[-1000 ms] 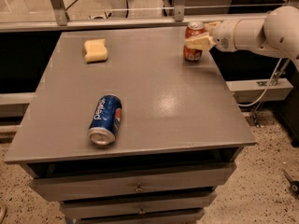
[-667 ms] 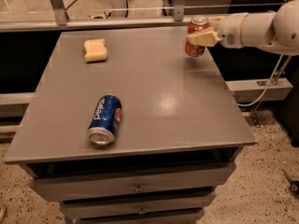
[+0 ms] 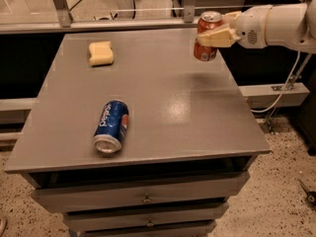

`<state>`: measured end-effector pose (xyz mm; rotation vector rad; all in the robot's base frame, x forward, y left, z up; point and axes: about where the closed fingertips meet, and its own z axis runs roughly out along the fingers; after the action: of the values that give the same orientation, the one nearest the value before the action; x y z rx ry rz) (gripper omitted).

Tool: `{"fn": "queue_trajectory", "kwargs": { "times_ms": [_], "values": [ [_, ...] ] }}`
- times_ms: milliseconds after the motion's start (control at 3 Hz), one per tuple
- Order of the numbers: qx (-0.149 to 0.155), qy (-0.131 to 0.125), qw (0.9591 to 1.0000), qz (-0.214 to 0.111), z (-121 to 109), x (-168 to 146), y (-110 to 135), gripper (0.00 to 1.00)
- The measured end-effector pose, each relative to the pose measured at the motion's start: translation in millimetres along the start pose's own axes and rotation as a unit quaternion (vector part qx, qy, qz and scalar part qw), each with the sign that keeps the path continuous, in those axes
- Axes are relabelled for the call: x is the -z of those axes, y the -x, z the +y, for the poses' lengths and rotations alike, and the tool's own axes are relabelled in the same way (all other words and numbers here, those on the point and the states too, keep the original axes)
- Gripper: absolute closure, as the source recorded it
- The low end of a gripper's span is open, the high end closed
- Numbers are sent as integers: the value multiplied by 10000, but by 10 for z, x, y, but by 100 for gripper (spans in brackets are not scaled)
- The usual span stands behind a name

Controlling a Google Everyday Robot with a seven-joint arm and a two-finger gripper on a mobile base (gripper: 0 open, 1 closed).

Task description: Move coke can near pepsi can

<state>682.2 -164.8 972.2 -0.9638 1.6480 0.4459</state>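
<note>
Clamping the coke can (image 3: 204, 52) around its middle, the gripper (image 3: 208, 35) reaches in from the right, jaws closed on the upright can over the far right part of the grey table (image 3: 197, 112). Well apart, the pepsi can (image 3: 111, 126) lies on its side near the front left; a yellow sponge (image 3: 100, 53) sits far left

What looks like a yellow sponge (image 3: 100, 53) lies on the grey table (image 3: 173, 107).

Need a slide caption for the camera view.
Gripper shut on coke can at far right of table; pepsi can lies sideways near front.
</note>
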Motion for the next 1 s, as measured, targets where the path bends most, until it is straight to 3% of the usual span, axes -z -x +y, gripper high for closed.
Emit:
{"fn": "queue_trajectory", "kwargs": {
  "times_ms": [333, 1000],
  "values": [
    [-51, 201, 9998, 30, 152, -63, -116, 100],
    [-185, 795, 9966, -107, 863, -124, -230, 100]
  ]
}}
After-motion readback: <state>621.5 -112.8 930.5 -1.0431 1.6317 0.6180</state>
